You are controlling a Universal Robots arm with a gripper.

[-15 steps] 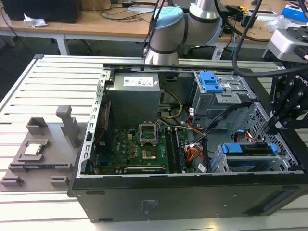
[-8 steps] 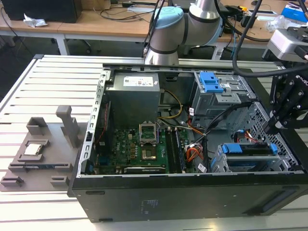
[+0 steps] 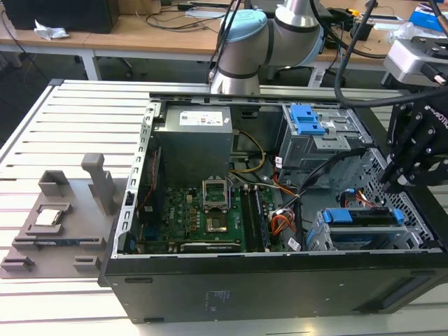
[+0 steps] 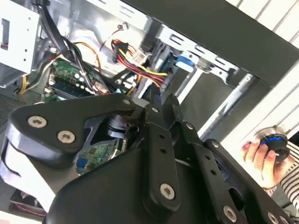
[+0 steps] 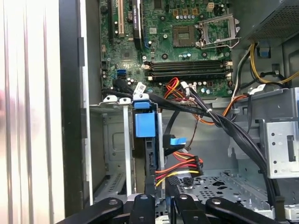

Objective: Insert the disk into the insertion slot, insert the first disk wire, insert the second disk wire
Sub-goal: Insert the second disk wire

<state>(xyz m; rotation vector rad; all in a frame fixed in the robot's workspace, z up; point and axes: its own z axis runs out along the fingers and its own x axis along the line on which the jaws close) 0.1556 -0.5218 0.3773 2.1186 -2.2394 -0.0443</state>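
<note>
The disk (image 3: 367, 218), dark with a bright blue caddy, sits inside the insertion slot (image 3: 360, 239), a silver cage at the front of the case on the exterior view's right. My black gripper (image 3: 393, 180) hangs just above the disk's end nearest the exterior view's right. In the first wrist view the caddy's blue end (image 5: 145, 123) stands in the cage (image 5: 114, 140), with a red, yellow and orange disk wire (image 5: 180, 169) running down to my fingers (image 5: 141, 201). In the second wrist view my gripper (image 4: 160, 99) is part open in front of that wire bundle (image 4: 142, 65).
The open case holds a motherboard (image 3: 210, 210), a power supply (image 3: 192, 140) and a taller grey cage with a blue latch (image 3: 308, 122). Black and orange cables (image 5: 219, 121) cross beside the slot. A grey fixture (image 3: 59, 217) lies outside the case. A hand (image 4: 261, 156) holds a knob.
</note>
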